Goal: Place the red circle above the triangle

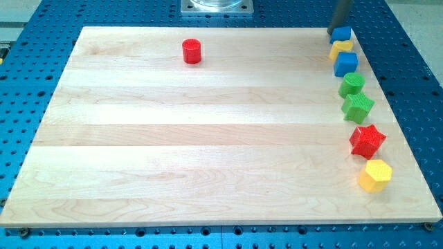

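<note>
The rod's tip [334, 32] rests at the pale wooden surface [208, 138]'s top right corner, touching a small blue block [340, 32]; it has no fingers to open or close. The red circle [192, 51] lies well to its left. Which block is the triangle cannot be told. A blue perforated bench [415, 83] surrounds the surface.

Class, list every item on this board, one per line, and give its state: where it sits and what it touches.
My tip: top right, at the small blue block.
Red circle: upright, alone, upper left.
Small blue block: top of right-hand column.
Yellow block: touching both blue blocks.
Blue cube: below it.
Two green blocks: close together.
Red star: flat.
Yellow hexagon: lowest.
</note>
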Controlling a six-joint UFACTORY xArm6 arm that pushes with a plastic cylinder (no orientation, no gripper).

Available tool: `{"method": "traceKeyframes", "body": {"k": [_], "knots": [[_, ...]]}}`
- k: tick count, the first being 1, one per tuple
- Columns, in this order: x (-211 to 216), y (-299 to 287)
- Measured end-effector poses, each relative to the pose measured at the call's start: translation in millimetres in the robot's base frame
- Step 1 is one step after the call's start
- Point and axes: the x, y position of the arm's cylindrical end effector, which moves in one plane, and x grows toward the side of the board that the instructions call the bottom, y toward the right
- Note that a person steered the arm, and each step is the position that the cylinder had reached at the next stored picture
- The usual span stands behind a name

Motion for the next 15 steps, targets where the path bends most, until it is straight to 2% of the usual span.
{"method": "traceKeyframes", "body": {"k": [2,3,4,5,6,7,8,9,10,11,13,14,15], "knots": [[19,-47],[46,-105],[153,-192],[159,-324],[90,-345],[78,-344],[68,-285],[89,-217],[76,-215],[70,-174],[42,-179],[31,-107],[25,-60]]}}
